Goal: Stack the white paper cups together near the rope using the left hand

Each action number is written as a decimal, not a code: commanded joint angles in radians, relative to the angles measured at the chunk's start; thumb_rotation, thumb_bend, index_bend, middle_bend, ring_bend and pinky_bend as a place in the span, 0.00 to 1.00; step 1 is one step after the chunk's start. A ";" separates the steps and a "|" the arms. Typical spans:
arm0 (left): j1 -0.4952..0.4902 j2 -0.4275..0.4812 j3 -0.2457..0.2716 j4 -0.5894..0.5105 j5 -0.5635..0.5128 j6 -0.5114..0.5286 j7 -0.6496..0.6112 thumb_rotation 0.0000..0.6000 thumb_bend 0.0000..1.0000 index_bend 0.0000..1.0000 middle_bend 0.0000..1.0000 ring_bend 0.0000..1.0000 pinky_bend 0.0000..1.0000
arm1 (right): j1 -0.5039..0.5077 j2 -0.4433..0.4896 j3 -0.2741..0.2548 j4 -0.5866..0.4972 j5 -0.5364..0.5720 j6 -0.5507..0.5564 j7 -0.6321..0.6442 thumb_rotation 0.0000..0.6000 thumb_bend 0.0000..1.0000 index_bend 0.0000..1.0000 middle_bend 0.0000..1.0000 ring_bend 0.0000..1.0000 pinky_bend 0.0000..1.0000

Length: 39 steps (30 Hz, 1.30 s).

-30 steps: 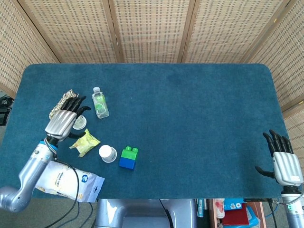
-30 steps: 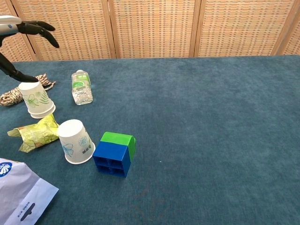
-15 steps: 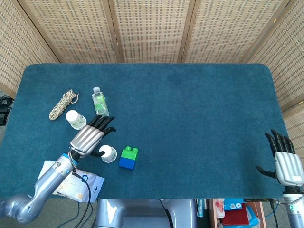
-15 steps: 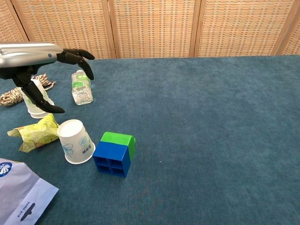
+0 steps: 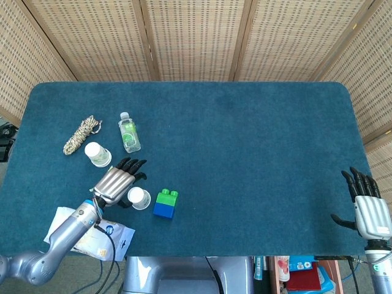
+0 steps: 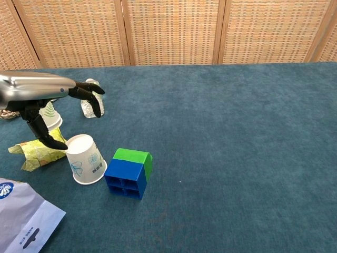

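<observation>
While hovering spread and empty over the near cup (image 6: 85, 159), left robot hand (image 5: 116, 182) with thumb just beside its rim-down wall; contact not resolvable from either view. Second cup (image 5: 97, 154) upside-down next to rope (image 5: 79, 135) on desk (image 5: 245, 153). Thin paper, light, likely to crush or skid: grip gently round mid-wall. Right robot hand (image 5: 367, 208) idle, splayed.

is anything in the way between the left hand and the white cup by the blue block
Nothing visible is. The left hand hovers open right beside the white paper cup lying next to the blue and green block. The crumpled yellow-green wrapper lies under the hand, not between hand and cup.
</observation>
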 commanded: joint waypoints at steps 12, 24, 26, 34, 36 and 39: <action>-0.058 -0.054 0.036 0.050 -0.121 -0.007 0.069 1.00 0.22 0.27 0.00 0.00 0.00 | -0.001 0.001 0.001 0.003 -0.001 0.002 0.008 1.00 0.00 0.00 0.00 0.00 0.00; -0.070 -0.102 0.038 0.092 -0.134 0.017 0.057 1.00 0.22 0.45 0.00 0.00 0.00 | -0.005 0.005 0.003 0.001 -0.005 0.012 0.014 1.00 0.00 0.00 0.00 0.00 0.00; -0.067 -0.096 0.036 0.087 -0.121 0.024 0.047 1.00 0.22 0.45 0.00 0.00 0.00 | -0.005 0.005 0.003 0.000 -0.006 0.014 0.014 1.00 0.00 0.00 0.00 0.00 0.00; -0.059 0.005 -0.009 0.027 -0.085 0.060 -0.009 1.00 0.22 0.45 0.00 0.00 0.00 | -0.007 0.007 0.002 -0.002 -0.008 0.016 0.015 1.00 0.00 0.00 0.00 0.00 0.00; -0.059 0.045 -0.023 0.008 -0.084 0.068 -0.019 1.00 0.22 0.45 0.00 0.00 0.00 | -0.006 0.007 0.002 -0.002 -0.009 0.015 0.014 1.00 0.00 0.00 0.00 0.00 0.00; -0.056 0.116 -0.043 -0.014 -0.089 0.081 -0.033 1.00 0.22 0.45 0.00 0.00 0.00 | -0.006 0.006 0.001 -0.003 -0.009 0.014 0.012 1.00 0.00 0.00 0.00 0.00 0.00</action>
